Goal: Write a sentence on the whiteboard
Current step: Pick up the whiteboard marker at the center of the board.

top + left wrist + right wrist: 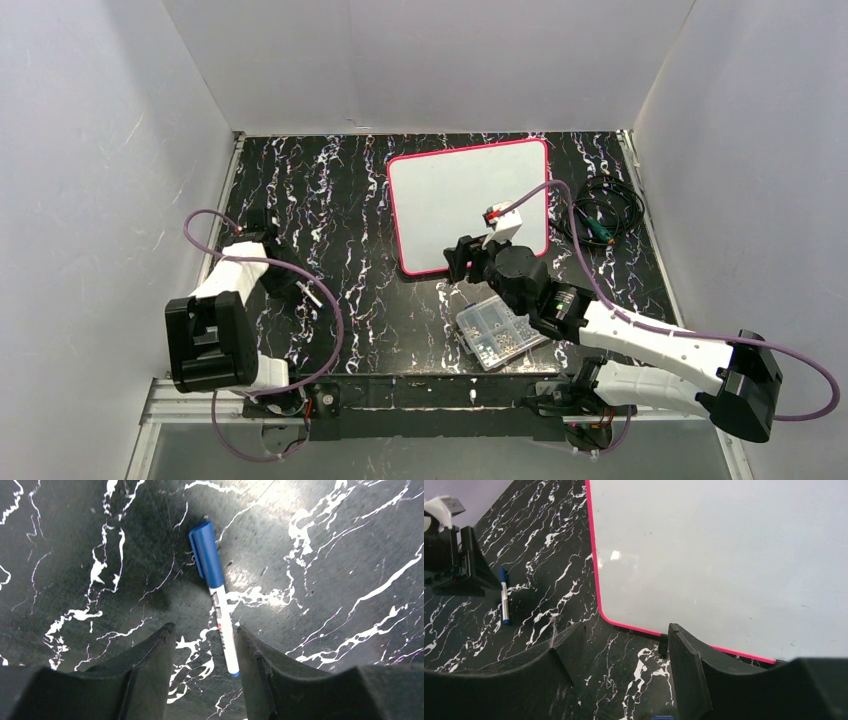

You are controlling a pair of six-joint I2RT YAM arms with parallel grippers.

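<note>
The whiteboard (450,200) stands tilted at the back middle of the table, its pink-red frame showing in the right wrist view (724,555). Its face is blank; no sentence shows. A marker (217,592) with a blue cap and white barrel lies on the table, also visible in the top view (310,293) and the right wrist view (504,602). My left gripper (205,630) is open, with the marker's tail end lying between its fingers, close to the right one. My right gripper (626,630) is open and empty just off the board's near left corner (458,258).
A clear compartmented parts box (497,333) sits under my right arm near the table's front. A coil of black cable (600,215) lies right of the board. White walls close in the table on three sides. A black board foot (663,645) is beside my right finger.
</note>
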